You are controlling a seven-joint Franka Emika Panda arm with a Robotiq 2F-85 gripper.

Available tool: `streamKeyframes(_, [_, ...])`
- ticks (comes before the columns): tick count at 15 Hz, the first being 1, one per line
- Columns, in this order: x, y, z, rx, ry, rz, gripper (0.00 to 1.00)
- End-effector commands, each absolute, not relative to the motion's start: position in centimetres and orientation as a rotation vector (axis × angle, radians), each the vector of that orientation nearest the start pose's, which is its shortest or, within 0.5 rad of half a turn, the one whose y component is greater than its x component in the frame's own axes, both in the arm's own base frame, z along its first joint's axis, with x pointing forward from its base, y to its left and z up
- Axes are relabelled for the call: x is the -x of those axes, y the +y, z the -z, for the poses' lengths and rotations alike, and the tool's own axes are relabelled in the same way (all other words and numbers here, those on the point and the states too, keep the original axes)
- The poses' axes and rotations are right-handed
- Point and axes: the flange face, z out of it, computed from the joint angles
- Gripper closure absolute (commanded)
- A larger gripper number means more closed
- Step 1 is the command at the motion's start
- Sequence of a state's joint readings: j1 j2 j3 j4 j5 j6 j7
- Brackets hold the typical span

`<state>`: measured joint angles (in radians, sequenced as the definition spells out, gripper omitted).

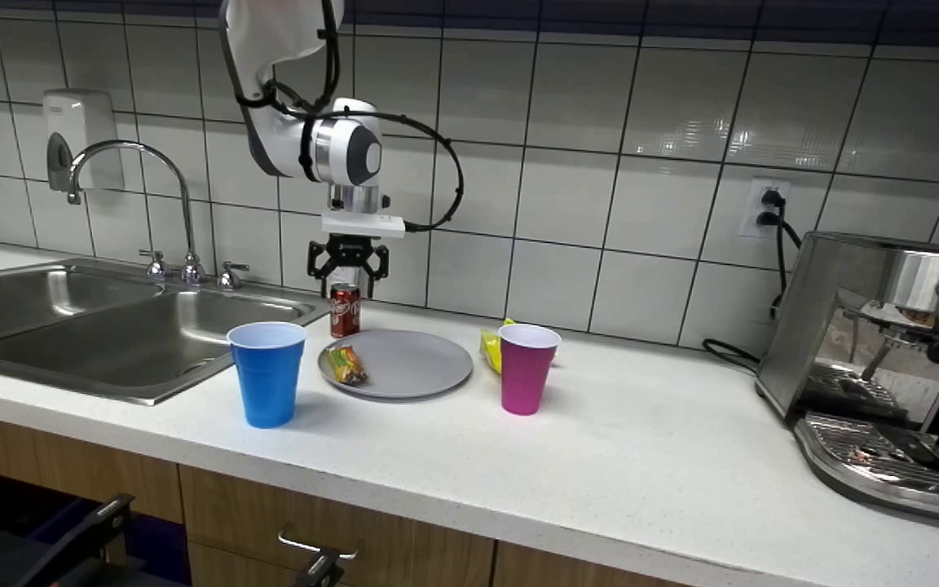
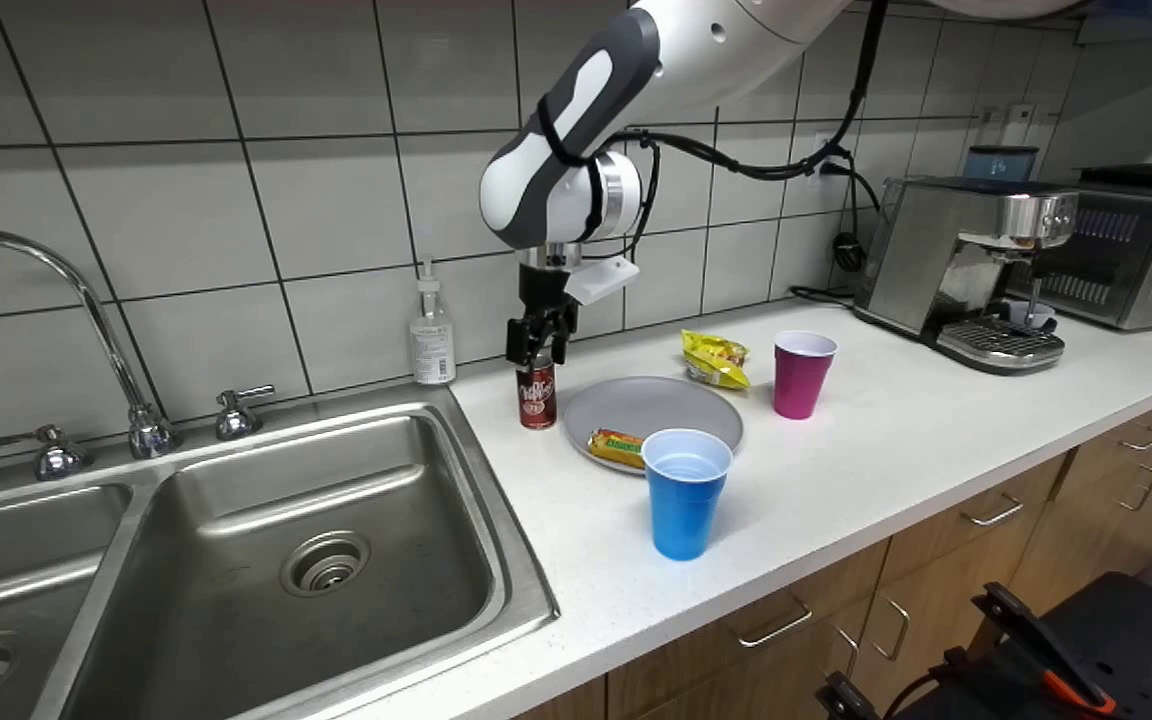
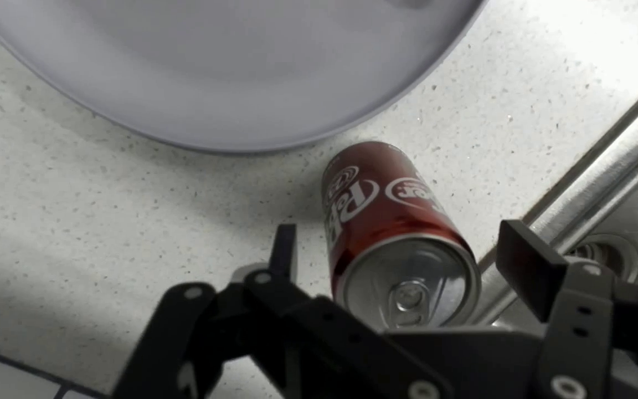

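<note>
The black two-fingered gripper (image 3: 407,249) has its fingers (image 3: 284,252) spread wide around the upper end of a small red cylindrical metal can (image 3: 396,194); the wrist view shows a gap on each side. The can stands upright near the back edge of the white speckled counter (image 1: 657,456), beside the stainless-steel double sink (image 2: 336,460). Just by it lies a round grey plate (image 1: 412,363) bearing a yellow-and-red wrapped snack bar (image 1: 346,365). A tall blue plastic cup (image 1: 268,383) stands toward the counter's front edge; a magenta plastic cup (image 1: 525,375) is near a crinkled yellow snack bag (image 2: 714,360).
</note>
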<state>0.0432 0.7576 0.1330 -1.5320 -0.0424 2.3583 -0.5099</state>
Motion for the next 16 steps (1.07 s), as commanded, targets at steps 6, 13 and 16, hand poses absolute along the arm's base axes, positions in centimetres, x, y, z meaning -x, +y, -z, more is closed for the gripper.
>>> streamKeyframes(6, [-70.1,8.2,-25.9,2.918,-1.002,0.118,0.00])
streamKeyframes(13, [-67.2,5.0,-26.3,2.919,-1.016,0.070,0.00])
streamKeyframes(16, [-65.7,3.9,-26.4,2.914,-1.036,0.046,0.00])
